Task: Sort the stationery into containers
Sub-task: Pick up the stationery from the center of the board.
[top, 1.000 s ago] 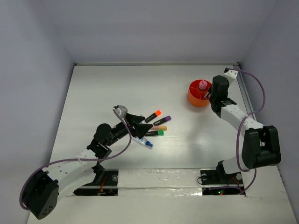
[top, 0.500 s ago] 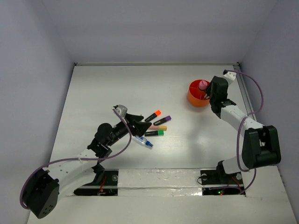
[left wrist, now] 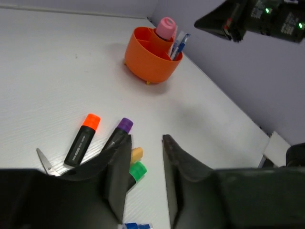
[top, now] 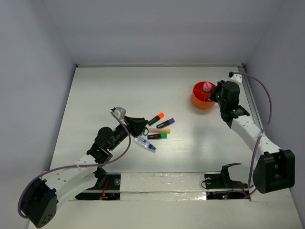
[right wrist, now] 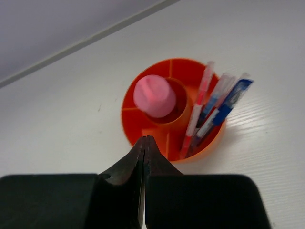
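No legible text, label, brand or number on anything in view

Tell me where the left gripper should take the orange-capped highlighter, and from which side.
Grip the orange-capped highlighter mid-barrel, on the black body, coming from above with jaws spanning its width. It lies flat on the table, and the purple-capped highlighter sits apart, probably leaving finger room.

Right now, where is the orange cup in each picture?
Top external: the orange cup is upper right.
Left wrist: the orange cup is top middle, beyond the highlighters.
Right wrist: the orange cup is in the centre, with pens standing in it.
Shared landmark: the pink knob at its centre, seen in all three.
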Controlling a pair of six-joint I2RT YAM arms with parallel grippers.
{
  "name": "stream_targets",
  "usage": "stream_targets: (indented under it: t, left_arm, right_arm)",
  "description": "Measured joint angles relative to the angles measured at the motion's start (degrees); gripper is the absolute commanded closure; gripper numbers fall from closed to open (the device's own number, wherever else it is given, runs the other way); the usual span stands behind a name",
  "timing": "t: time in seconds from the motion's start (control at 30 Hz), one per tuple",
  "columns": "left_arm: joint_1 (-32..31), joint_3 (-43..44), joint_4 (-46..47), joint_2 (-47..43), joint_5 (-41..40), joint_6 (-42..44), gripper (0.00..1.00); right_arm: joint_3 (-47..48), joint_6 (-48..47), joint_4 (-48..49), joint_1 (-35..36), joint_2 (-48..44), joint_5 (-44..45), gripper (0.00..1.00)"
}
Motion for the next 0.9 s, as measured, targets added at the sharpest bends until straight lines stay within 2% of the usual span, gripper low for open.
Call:
stream_targets:
  t: [0.17,0.33,0.37,0.4,0.5,0.53,0.63,0.9]
  left_arm:
    - [0.02,0.0,-2.14,-4.13,-5.16,0.61,0.97]
    - [0.02,0.0,-4.04,-4.57,-9.49,0.68,1.0]
    - [0.02,0.0,-4.44,-4.28,-10.29,0.68,1.0]
    - [0.02,0.0,-4.74,-4.09,-10.82,0.68,1.0]
    - [0.02,0.0,-5.9,-3.26,-12.44,0.66,1.0]
    - [0.02,0.0,-6.23,-3.02,-12.9,0.66,1.0]
    - [0.13,0.0,-7.08,-2.86,-14.03,0.66,1.0]
    - [0.55,0.02,-8.04,-2.16,-15.21,0.63,1.0]
  right_arm:
    - [-0.81,-0.79,-3.76,6.69,-1.92,-12.09,1.0]
    - [-1.6,-3.06,-6.75,22.18,-0.94,-25.05,1.0]
    - [-1.92,-3.21,-6.99,24.63,-0.33,-26.99,0.96]
    - [-2.38,-3.26,-7.21,27.96,0.63,-28.98,0.76]
    - [-4.22,-3.48,-7.04,35.65,3.54,-31.21,0.47]
    - [-5.03,-3.41,-6.73,37.9,4.5,-31.63,0.41]
    - [-7.76,-3.19,-5.84,42.1,7.1,-32.94,0.38]
    - [-7.26,-4.2,-4.55,45.35,15.12,-32.0,0.38]
